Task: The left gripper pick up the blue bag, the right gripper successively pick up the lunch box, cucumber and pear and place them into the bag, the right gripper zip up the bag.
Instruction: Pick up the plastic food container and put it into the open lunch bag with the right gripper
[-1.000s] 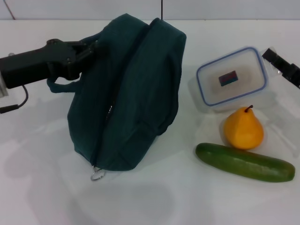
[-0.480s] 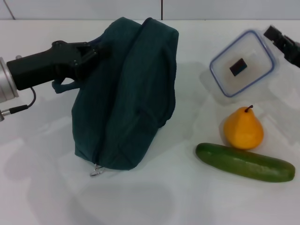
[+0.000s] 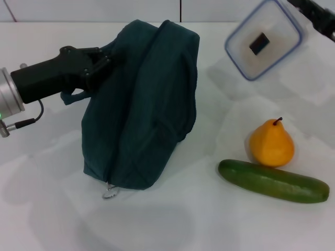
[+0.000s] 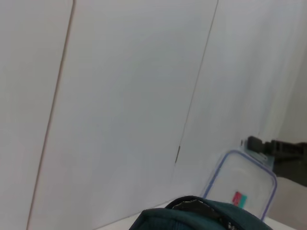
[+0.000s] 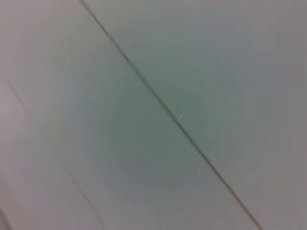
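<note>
- The lunch box (image 3: 264,39) is up off the tabletop (image 3: 209,219) at the far right, tilted so its blue-rimmed lid faces the head camera; a small dark patch shows through the clear plastic, and what it is cannot be told.
- The right gripper (image 3: 309,10) reaches in from the top right corner and meets the far edge of the lunch box, pinching it there; only part of the black claw is in frame.
- In the left wrist view the lunch box (image 4: 240,189) hangs in the air beyond the bag's top, with the right gripper (image 4: 261,145) clamped on its upper corner and a red and teal label showing inside.
- The blue bag (image 3: 141,104) stands on the tabletop, slumped and creased, with its metal ring zipper pull (image 3: 110,192) lying on the tabletop at the near bottom edge.
- The left gripper (image 3: 102,57) comes in from the left, arm nearly level, and is closed on the bag's upper left side by a handle; a green light glows on its silver cuff.
- The pear (image 3: 271,143) sits upright on the tabletop to the right of the bag.
- The cucumber (image 3: 273,181) lies just in front of the pear, close against its base.
- The right wrist view shows only a pale panelled surface.
</note>
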Controlling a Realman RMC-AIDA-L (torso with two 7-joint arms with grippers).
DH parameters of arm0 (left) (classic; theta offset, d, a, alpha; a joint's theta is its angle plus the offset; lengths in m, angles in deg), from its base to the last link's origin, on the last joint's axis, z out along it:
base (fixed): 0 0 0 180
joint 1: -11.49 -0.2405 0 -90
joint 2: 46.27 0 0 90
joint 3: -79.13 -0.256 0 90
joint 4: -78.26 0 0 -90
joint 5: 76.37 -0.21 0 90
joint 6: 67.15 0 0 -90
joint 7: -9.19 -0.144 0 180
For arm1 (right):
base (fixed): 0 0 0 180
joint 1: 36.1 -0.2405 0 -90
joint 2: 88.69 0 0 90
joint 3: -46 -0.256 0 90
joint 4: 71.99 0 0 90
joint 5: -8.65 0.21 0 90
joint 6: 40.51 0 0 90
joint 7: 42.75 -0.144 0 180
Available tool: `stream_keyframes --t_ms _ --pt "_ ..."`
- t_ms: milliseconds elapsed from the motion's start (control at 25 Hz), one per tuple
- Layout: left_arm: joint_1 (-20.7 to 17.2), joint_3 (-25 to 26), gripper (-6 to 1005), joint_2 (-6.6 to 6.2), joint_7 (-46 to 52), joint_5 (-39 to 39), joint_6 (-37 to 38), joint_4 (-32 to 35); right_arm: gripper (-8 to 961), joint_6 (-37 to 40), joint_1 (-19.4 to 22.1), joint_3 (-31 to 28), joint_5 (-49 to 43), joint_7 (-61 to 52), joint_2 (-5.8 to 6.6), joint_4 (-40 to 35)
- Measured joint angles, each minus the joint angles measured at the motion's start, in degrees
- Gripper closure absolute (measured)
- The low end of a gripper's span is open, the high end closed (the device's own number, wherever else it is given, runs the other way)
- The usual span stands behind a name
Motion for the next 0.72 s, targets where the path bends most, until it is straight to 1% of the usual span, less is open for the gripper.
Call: stream_keyframes --t_ms 240,360,520,720 --pt "-0.2 0.2 953 0.04 -1.7 0.0 0.0 -0.3 855 1.2 -6.1 0.4 0.0 -3.2 0.18 -0.9" --pt "-0.3 0.2 953 0.06 -1.9 0.0 0.0 -0.3 856 1.8 -8.5 0.9 -0.1 -4.6 -0.16 -2.7" --pt "-0.3 0.2 953 0.06 -2.1 0.0 0.0 -0.3 857 1.5 -11.5 2.9 -0.1 -5.8 -0.61 -6.4" --pt "0.0 -0.2 953 0.13 -2.7 0.0 0.3 -0.4 858 0.1 -16.8 4.5 0.0 -6.3 -0.83 -6.9"
